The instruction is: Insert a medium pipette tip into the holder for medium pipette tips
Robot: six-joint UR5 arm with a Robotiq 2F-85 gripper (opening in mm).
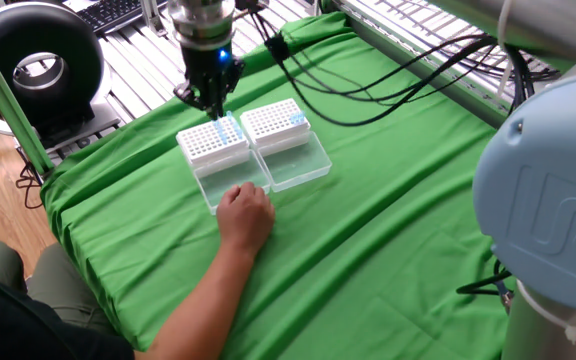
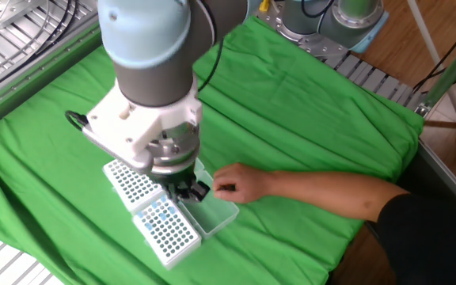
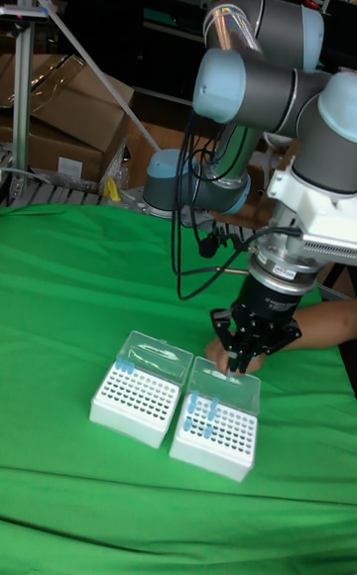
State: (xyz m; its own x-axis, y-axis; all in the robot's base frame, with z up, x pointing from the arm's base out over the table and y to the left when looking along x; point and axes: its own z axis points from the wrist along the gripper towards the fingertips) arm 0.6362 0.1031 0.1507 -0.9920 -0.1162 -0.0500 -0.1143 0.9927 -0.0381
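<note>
The holder for medium pipette tips (image 1: 208, 146) stands on the green cloth (image 1: 388, 230) as a white rack with a grid of holes. Its clear lid (image 1: 230, 180) is folded open flat on the side toward the person. Several blue pipette tips (image 1: 227, 131) sit in the holes along the edge of the holder that faces the second rack (image 1: 273, 122). That second rack, a look-alike with its own clear lid open, stands just beside the holder with the long sides almost touching.

The gripper (image 1: 212, 100) points straight down and hangs above the holder, over the edge nearest the person, clear of the grid. Its black fingers (image 3: 220, 335) converge toward a narrow gap. Whether a tip is clamped between them cannot be told from any view.

A person's hand (image 1: 245, 215) rests on the holder's open lid, at the end away from the grid.
</note>
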